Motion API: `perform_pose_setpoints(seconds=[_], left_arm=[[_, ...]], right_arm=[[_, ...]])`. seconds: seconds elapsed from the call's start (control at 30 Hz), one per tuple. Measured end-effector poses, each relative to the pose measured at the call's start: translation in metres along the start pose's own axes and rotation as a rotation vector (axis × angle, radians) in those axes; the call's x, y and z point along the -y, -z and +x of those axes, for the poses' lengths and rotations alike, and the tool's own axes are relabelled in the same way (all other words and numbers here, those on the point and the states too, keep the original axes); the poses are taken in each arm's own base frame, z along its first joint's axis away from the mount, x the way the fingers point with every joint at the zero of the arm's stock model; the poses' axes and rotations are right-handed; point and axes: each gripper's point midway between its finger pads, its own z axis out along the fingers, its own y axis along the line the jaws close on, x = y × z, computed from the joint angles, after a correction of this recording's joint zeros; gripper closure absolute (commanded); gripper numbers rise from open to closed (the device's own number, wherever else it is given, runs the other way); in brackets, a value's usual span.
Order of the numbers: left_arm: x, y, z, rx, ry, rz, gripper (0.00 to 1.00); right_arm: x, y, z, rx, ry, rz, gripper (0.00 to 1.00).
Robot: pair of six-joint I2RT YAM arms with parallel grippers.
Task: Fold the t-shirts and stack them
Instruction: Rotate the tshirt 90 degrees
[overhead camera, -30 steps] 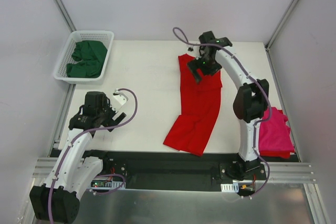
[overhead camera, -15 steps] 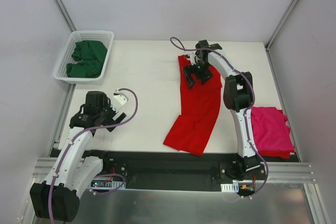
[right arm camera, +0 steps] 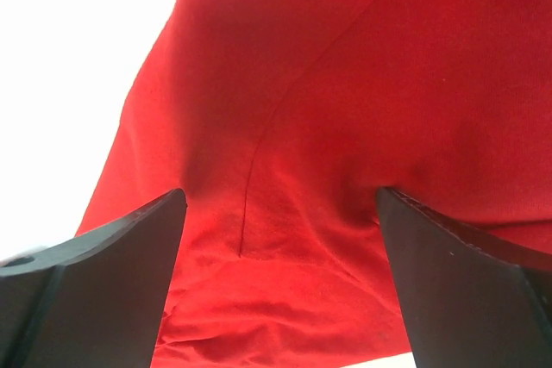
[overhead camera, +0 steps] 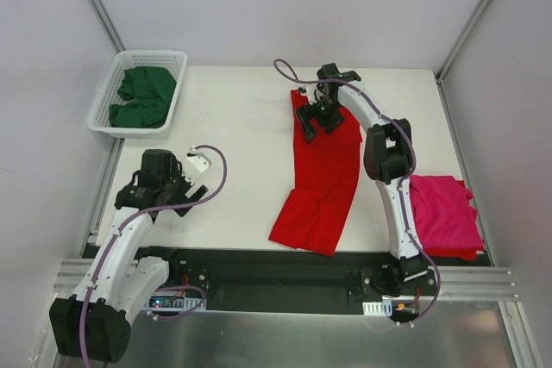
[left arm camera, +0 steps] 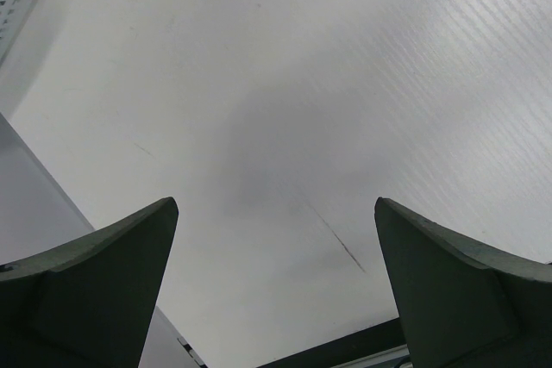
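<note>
Red cloth fills the view from my right wrist camera: the red t-shirt (overhead camera: 323,178) lies on the white table (overhead camera: 233,127), just right of centre. Its long axis runs far to near, and the near end drifts slightly left. My right gripper (overhead camera: 319,120) hangs over the far end of this shirt with its jaws spread wide, gripping nothing. The cloth lies directly below and between the fingers, and I cannot tell whether the tips touch it. Nearly all of the shirt stretches away from that hand towards the near edge, so I judge that any fold will have to work along that line.

My left gripper (left arm camera: 274,204) sits well apart at the near left. It is also spread wide and empty, with only bare table under it, so the right arm is far the nearer to the red shirt.

Counted: one red shirt spread out, and one magenta t-shirt (overhead camera: 444,213) folded at the near right. A thin red strip shows under the magenta shirt's near edge, and I cannot say what it is. Dark green t-shirts (overhead camera: 142,96) are bunched in one white lattice basket (overhead camera: 110,84) at the far left, too crumpled to count. Two arms
</note>
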Motion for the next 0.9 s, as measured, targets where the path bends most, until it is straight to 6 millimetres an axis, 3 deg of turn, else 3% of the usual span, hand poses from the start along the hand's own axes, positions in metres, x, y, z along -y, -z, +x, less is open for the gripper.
perform_pose_setpoints(seconds=[0.37, 0.7, 0.8, 0.9], left_arm=[[0.0, 0.0, 0.0, 0.0, 0.0, -0.001, 0.01], [-0.001, 0.002, -0.001, 0.008, -0.001, -0.008, 0.01], [-0.001, 0.002, -0.001, 0.007, -0.001, -0.007, 0.0], [-0.001, 0.002, -0.001, 0.007, -0.001, -0.007, 0.01]], right_arm=[[-0.002, -0.008, -0.038, 0.125, 0.099, 0.028, 0.04], [0.018, 0.004, -0.097, 0.322, 0.165, 0.153, 0.04], [0.024, 0.004, -0.098, 0.327, 0.156, 0.184, 0.04], [0.03, 0.0, -0.077, 0.281, 0.134, 0.23, 0.04]])
